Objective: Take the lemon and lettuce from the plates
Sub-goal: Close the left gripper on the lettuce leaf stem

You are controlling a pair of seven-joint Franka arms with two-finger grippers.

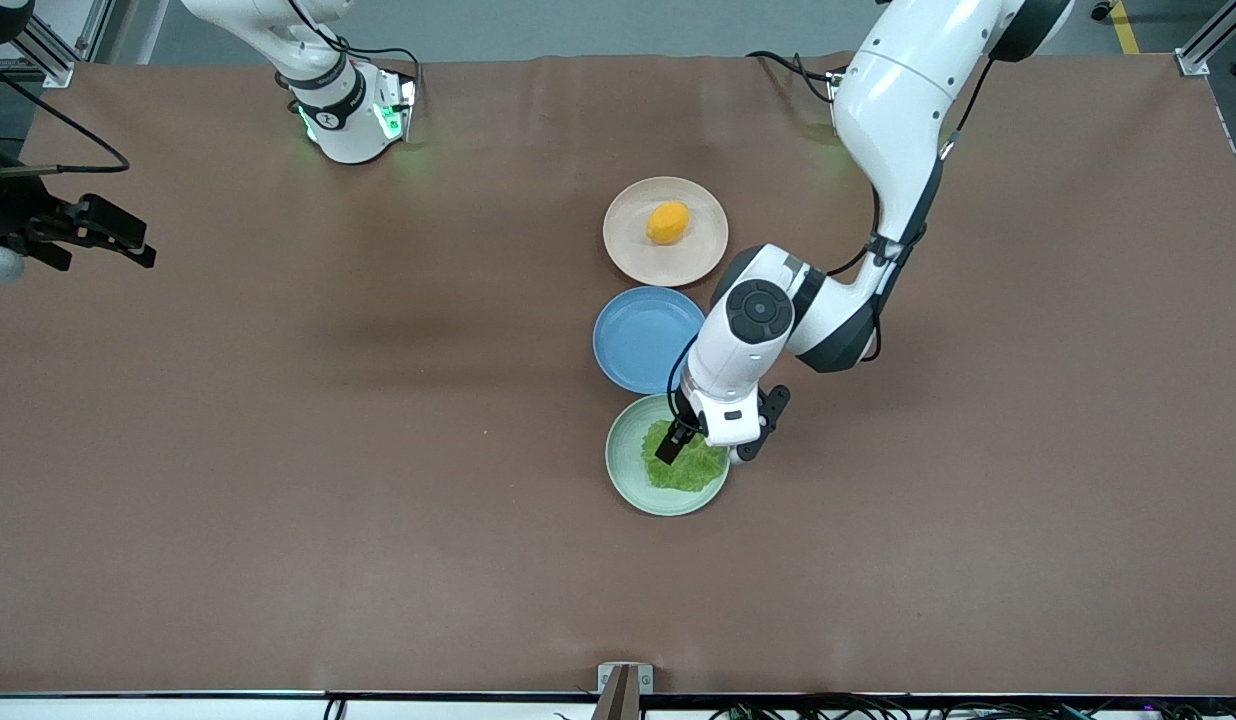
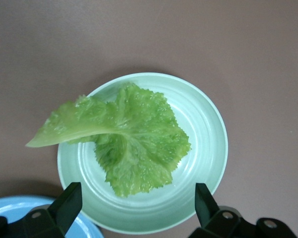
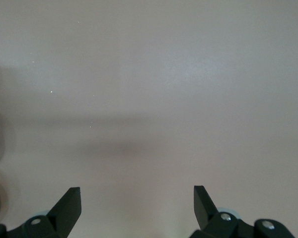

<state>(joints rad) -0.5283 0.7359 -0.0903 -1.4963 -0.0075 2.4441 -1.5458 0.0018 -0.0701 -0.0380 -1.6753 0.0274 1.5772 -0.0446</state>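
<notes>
The lettuce [image 1: 686, 468] lies flat on the mint green plate [image 1: 623, 470], the plate nearest the front camera. My left gripper [image 1: 700, 450] hangs just above that plate, open and empty. In the left wrist view the lettuce [image 2: 134, 144] fills the middle of the plate [image 2: 208, 129], its pale stem end poking over the rim, and my left gripper [image 2: 138, 191] has its jaws spread wide over the plate's edge. The lemon [image 1: 668, 222] sits on the beige-pink plate [image 1: 628, 240], farthest from the front camera. My right gripper [image 1: 118, 240] waits open at the right arm's end of the table [image 3: 136, 192].
A blue plate [image 1: 638, 340] holding nothing lies between the two task plates, its rim close to the mint one [image 2: 20, 210]. The left arm's forearm reaches over the table beside the blue plate. Brown table surface [image 1: 328, 450] spreads around the plates.
</notes>
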